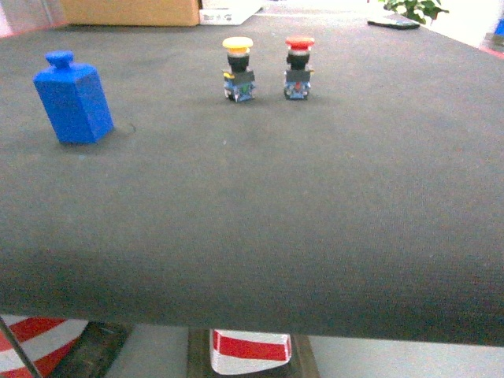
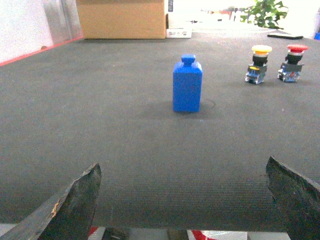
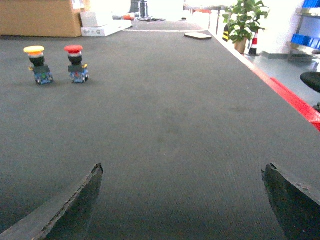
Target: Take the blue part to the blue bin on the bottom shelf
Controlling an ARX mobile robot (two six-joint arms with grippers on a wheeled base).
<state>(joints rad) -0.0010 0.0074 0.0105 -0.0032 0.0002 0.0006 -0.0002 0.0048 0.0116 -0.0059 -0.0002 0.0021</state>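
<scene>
The blue part [image 1: 72,98] is a blue block with a small knob on top, standing upright on the dark table at the left. The left wrist view has the blue part [image 2: 187,85] straight ahead, well beyond my left gripper [image 2: 182,167], whose two dark fingertips stand wide apart with nothing between them. My right gripper [image 3: 182,167] is open too, over bare mat on the right side of the table. Neither gripper shows in the head view. Blue bins on a metal shelf are in view at the upper right of the right wrist view.
A yellow push-button [image 1: 238,69] and a red push-button [image 1: 298,67] stand side by side mid-table. A cardboard box [image 1: 130,11] sits at the far edge. The table's front edge [image 1: 252,335] is near; red-white striped supports [image 1: 250,348] lie below. A red rim [image 3: 290,97] marks the right side.
</scene>
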